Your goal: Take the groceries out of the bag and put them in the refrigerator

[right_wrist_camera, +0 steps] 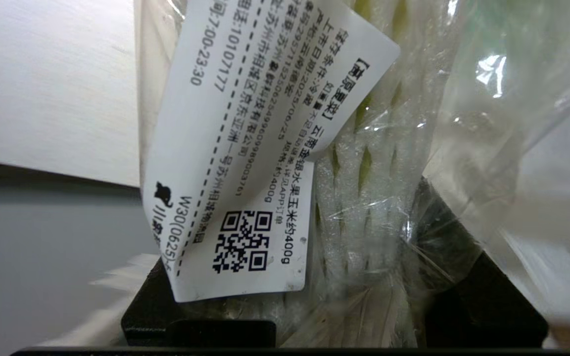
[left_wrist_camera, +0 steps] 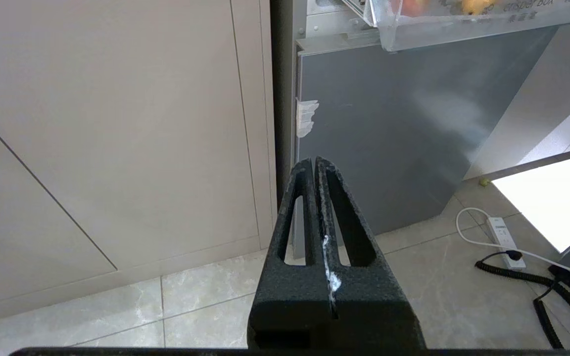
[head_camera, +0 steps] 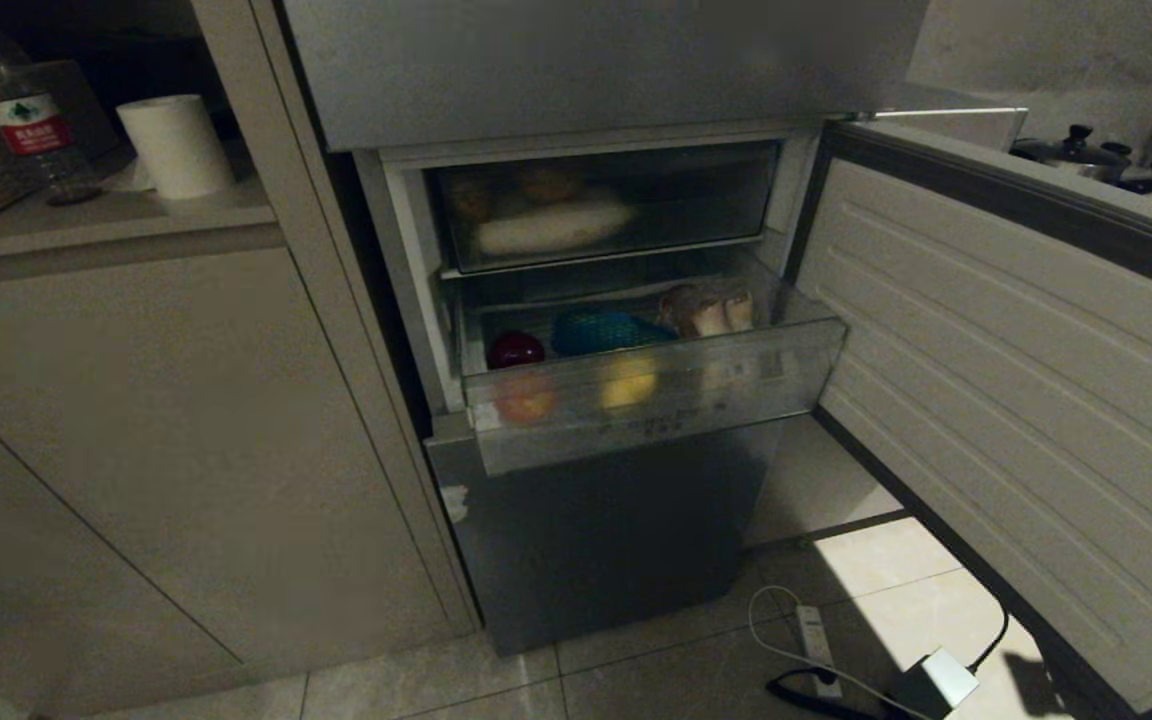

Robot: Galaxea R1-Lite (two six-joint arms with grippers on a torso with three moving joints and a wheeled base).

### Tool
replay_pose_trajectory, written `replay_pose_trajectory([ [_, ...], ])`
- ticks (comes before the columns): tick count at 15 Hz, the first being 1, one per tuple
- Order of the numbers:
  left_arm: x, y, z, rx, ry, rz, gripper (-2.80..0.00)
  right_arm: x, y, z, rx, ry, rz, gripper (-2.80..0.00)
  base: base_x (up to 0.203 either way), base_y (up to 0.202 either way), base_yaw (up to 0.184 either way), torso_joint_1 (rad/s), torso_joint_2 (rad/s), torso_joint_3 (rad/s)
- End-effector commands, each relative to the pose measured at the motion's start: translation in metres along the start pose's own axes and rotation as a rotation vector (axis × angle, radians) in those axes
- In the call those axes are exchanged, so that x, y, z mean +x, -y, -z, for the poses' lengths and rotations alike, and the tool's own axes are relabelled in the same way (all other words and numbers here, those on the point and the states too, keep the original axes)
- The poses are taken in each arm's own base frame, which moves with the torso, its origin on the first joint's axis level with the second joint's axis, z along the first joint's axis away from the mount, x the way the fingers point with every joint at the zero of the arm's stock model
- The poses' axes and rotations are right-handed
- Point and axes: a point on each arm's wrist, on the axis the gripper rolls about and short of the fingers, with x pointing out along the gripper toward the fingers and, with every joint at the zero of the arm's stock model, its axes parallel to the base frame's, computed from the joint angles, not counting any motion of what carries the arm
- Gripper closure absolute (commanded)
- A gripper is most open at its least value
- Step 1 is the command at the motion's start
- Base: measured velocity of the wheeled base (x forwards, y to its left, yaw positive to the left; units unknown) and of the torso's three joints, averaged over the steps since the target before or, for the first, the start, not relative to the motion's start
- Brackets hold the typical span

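Right gripper (right_wrist_camera: 364,277) is clamped on a film-wrapped corn pack (right_wrist_camera: 364,163), white label (right_wrist_camera: 245,148) facing the wrist camera; neither shows in the head view. Judged light, the film slippery and loose, the cob inside firm: hold across the body, not the wrapper's slack. Left gripper (left_wrist_camera: 316,165) is pressed together, empty, low before the refrigerator (left_wrist_camera: 389,123). Farther off, the pulled-out crisper drawer (head_camera: 656,400) holds 1 apple (head_camera: 515,349) and other produce.
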Motion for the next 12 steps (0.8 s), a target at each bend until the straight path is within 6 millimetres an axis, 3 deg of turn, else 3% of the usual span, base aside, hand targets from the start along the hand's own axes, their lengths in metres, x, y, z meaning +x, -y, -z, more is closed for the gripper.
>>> replay_pose_trajectory([
  [1,0.0,0.0,0.0,0.0,0.001,0.0,0.0,-0.011,-0.007,0.001,-0.02,0.069,-0.086,0.0,0.0,0.0,0.0,0.0,0.0,0.0],
  [8,0.0,0.0,0.0,0.0,0.001,0.0,0.0,-0.06,-0.042,-0.016,0.014,0.432,-0.414,0.0,0.0,0.0,0.0,0.0,0.0,0.0],
  [12,0.0,0.0,0.0,0.0,0.001,0.0,0.0,-0.075,-0.077,-0.015,0.041,0.426,-0.623,0.0,0.0,0.0,0.0,0.0,0.0,0.0],
])
